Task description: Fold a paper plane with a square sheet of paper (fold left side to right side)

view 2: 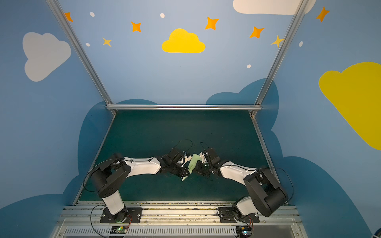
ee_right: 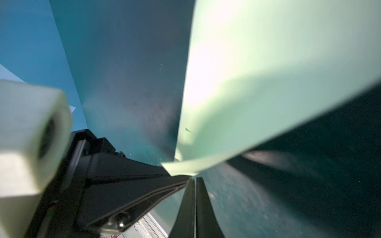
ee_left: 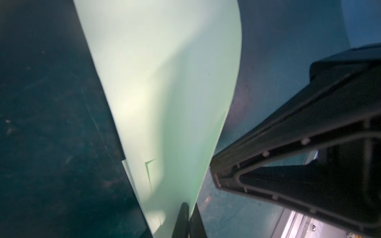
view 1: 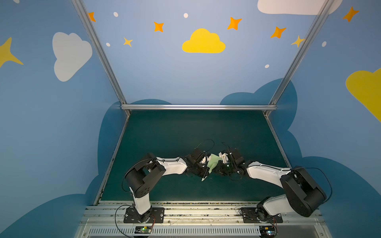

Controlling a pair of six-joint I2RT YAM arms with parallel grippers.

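**Arm pose, both top views.** The left arm (view 1: 171,164) rose from its base, bent at the elbow and reached inward. The right arm (view 1: 266,171) mirrored it from the opposite side. Their wrists faced each other almost head-on near the centre.

**Wrist views.** The left gripper (ee_left: 189,209) had its fingers (ee_left: 183,218) pressed together on an edge of the paper (ee_left: 165,92). The right gripper (ee_right: 194,182) had its fingers (ee_right: 204,206) closed flat against each other, with the tips at the paper's curled corner; whether they pinched it was unclear.

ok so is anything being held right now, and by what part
The green paper: the left gripper is shut on its narrow end, the right gripper seems shut on the tip of a curled edge.
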